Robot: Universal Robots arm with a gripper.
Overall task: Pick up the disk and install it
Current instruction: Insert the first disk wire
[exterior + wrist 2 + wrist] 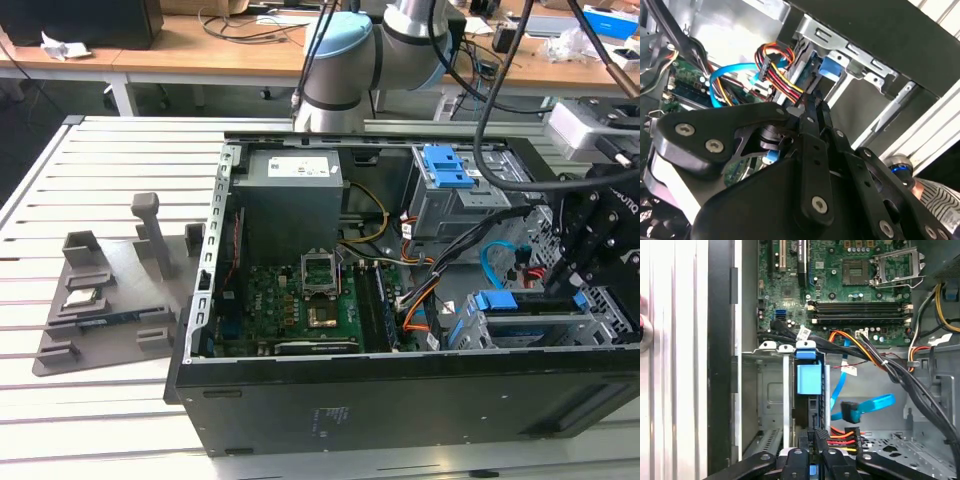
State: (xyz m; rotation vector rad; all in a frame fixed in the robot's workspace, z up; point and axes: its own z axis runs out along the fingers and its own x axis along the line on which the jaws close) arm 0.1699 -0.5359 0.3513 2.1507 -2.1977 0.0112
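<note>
The disk point(808, 412) stands on edge in a slot of the grey drive cage point(769, 405), with its blue plastic rail tab point(808, 379) toward the motherboard. In the exterior view the disk point(535, 303) lies low in the cage at the case's right end. My gripper point(813, 432) reaches down onto the disk's outer end, and its black fingers point(812, 117) are pressed together on the thin edge. In the exterior view my gripper point(577, 288) hangs over that cage. The disk's label is hidden.
Red, yellow and orange power wires point(850, 432) and a blue data cable point(865, 407) lie close beside the slot. The motherboard point(310, 300) covers part of the case floor. A second cage with a blue latch point(450, 168) sits further back. A grey fixture point(110, 290) stands on the exterior view's left.
</note>
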